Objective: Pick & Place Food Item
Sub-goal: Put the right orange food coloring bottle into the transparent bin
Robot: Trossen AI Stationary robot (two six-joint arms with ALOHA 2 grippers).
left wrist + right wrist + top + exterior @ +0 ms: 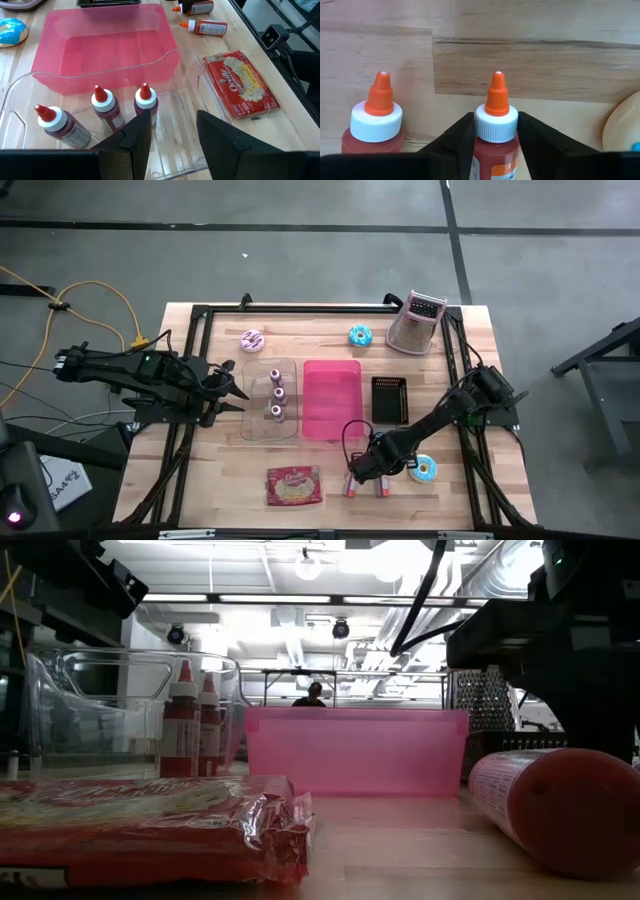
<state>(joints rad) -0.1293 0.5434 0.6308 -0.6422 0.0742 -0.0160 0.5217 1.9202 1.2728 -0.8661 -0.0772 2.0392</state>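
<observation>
Right claw (494, 131) is low at the tabletop's (460, 380) front edge, fingers (454, 137) part open around a lying red sauce bottle (495, 130). Reads as a grasp about to be made; bottle not lifted yet. A second bottle (376, 120) lies just beside it, untouched. A blue-frosted donut (425, 469) sits just right of the claw.

Left claw (172, 142) hangs released and holding nothing over the near end of the clear bin (192, 65), left of centre.

Progress, as I read it: three red bottles (102, 107) already stand upright in the clear bin, so those look placed. Two remain on the tabletop, one of them about to be gripped. Left to do: grip, lift, carry, drop in the bin, repeat for the last one. That assumes the bin is the target, which I can't confirm.

The pink tray (331, 398) next to the bin looks empty. Not handled at all: snack packet (293, 485), pink donut (253, 339), second blue donut (360, 335), grater (416, 322), dark rack (389, 400).
</observation>
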